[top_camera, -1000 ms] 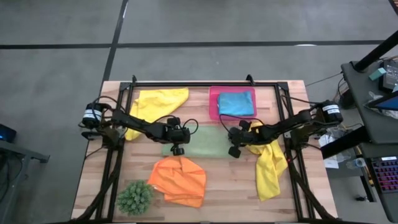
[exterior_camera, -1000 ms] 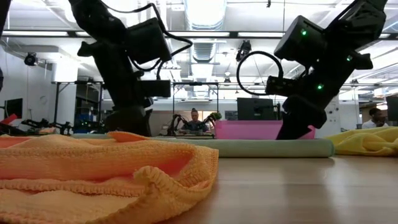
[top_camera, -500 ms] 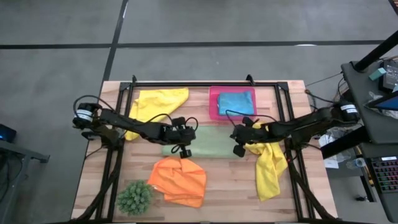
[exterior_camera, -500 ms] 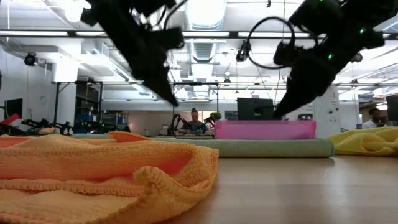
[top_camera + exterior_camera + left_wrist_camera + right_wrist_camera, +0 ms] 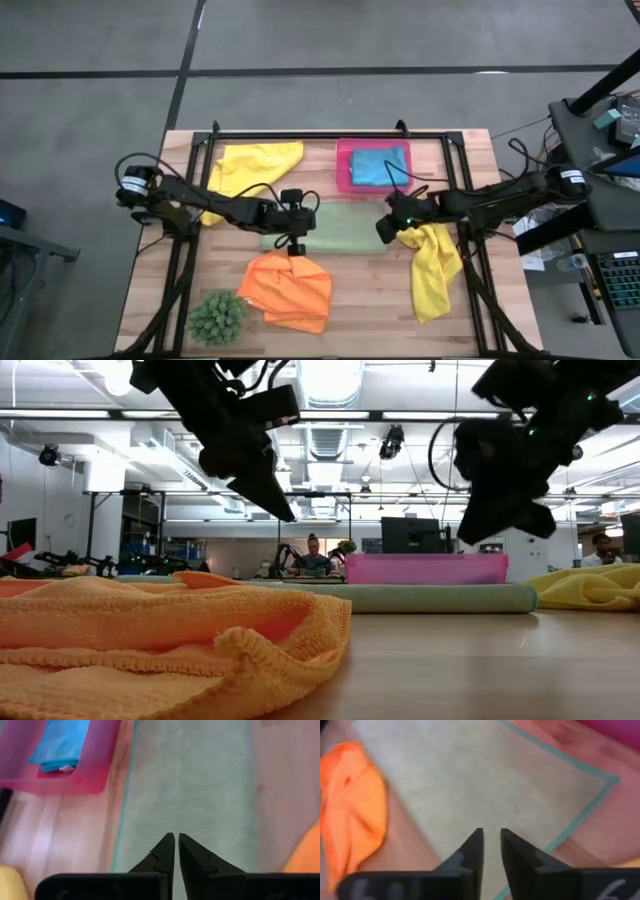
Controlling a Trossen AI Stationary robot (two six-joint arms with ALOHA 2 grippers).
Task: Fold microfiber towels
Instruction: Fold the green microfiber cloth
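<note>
Sage green towel (image 5: 335, 229) lies flat mid-table, high view: left gripper (image 5: 294, 244) at its left near edge, right gripper (image 5: 386, 230) at its right edge. Low view: both hang above the cloth, holding nothing. Left wrist: fingers nearly touching over green cloth. Right wrist: narrow gap, teal corner (image 5: 612, 780) near. Best to pinch both corners level before folding.

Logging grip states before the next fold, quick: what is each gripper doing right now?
Left gripper: closed, empty, above the sage green towel.
Right gripper: slightly open, holding nothing, above the same towel.
</note>
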